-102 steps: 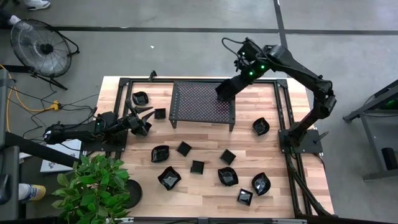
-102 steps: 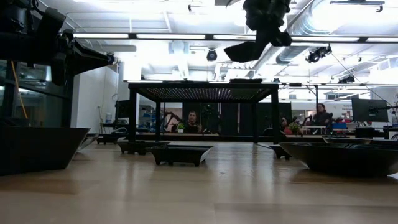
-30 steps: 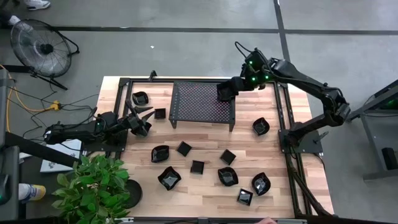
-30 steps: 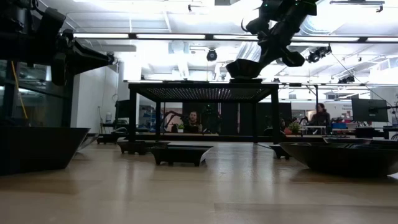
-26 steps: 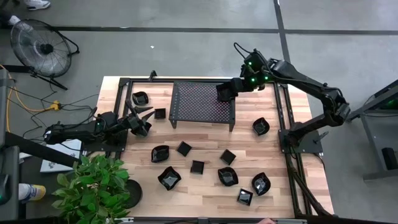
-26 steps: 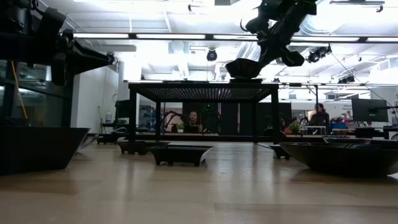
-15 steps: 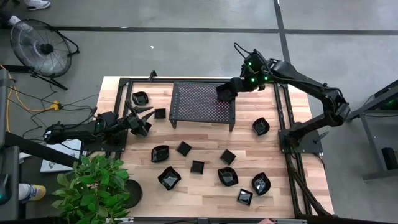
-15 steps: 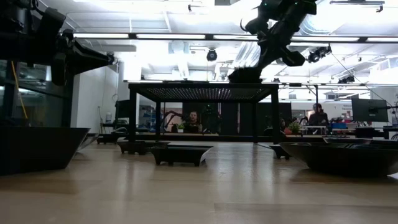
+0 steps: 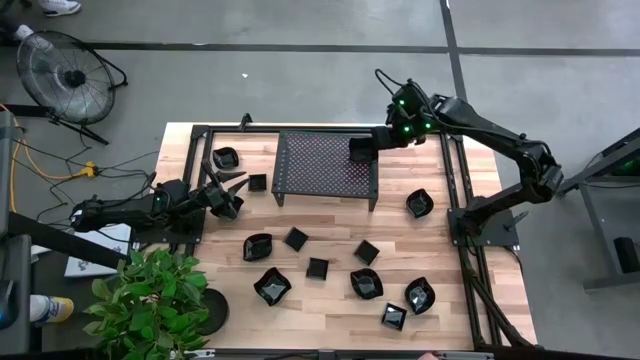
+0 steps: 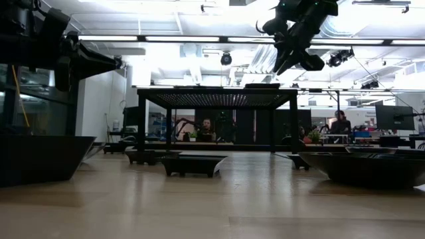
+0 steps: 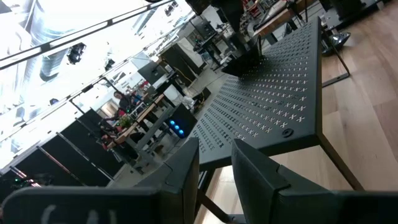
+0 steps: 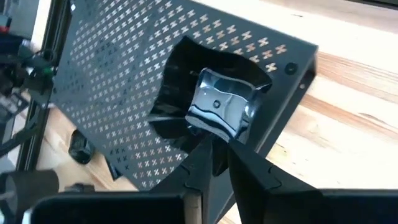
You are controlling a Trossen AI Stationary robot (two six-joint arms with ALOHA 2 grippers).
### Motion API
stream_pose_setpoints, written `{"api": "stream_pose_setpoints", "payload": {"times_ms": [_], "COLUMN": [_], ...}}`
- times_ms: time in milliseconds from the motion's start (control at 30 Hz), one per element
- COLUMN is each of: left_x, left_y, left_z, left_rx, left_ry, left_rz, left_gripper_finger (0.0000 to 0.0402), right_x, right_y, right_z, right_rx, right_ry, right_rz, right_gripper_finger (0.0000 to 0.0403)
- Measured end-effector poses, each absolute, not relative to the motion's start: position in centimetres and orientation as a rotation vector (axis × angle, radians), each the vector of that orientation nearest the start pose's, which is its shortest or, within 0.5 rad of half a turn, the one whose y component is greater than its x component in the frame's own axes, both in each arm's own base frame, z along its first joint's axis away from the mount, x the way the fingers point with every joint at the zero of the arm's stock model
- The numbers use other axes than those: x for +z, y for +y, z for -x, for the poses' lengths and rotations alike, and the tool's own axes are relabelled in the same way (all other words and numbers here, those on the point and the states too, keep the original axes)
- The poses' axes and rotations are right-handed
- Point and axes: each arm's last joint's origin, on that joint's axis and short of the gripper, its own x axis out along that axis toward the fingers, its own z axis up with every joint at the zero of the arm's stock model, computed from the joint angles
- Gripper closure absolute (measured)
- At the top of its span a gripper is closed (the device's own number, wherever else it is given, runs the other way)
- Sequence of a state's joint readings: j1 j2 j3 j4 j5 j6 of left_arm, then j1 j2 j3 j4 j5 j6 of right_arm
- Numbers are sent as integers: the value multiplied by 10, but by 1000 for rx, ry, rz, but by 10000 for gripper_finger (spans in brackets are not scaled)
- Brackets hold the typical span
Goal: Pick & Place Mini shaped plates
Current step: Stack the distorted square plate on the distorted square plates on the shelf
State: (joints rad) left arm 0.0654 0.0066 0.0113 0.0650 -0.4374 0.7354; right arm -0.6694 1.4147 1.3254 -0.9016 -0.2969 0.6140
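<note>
The right gripper hangs at the right rear corner of the mesh rack, fingers slightly parted around the rim of a curved mini plate resting flat there, directly ahead of the fingertips; whether they grip it cannot be told. The left gripper, narrowly open and empty, waits well apart at the table's left edge. Other plates lie scattered over the wooden table, in an open workshop.

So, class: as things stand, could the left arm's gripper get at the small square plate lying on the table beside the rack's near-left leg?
Probably yes. The left gripper hovers right beside that square plate, with bare table between them and nothing across the path.
</note>
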Motion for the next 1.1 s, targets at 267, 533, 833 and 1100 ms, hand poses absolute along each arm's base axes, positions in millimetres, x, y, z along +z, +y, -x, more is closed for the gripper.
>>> {"api": "stream_pose_setpoints", "payload": {"times_ms": [267, 533, 833, 1100], "left_x": [173, 173, 173, 173], "left_y": [18, 18, 18, 18], "left_z": [-93, -93, -93, -93], "left_rx": [504, 504, 504, 505], "left_ry": [119, 119, 119, 119], "left_rz": [-706, -707, -707, -707], "left_gripper_finger": [309, 309, 309, 309], "right_x": [323, 323, 323, 326], "right_y": [-155, -132, -87, -36], "right_z": [-234, -248, -268, -284], "right_rx": [-518, -405, -279, -169], "right_ry": [812, 863, 915, 905], "right_rz": [-920, -811, -647, -508], "right_gripper_finger": [361, 363, 365, 367]}}
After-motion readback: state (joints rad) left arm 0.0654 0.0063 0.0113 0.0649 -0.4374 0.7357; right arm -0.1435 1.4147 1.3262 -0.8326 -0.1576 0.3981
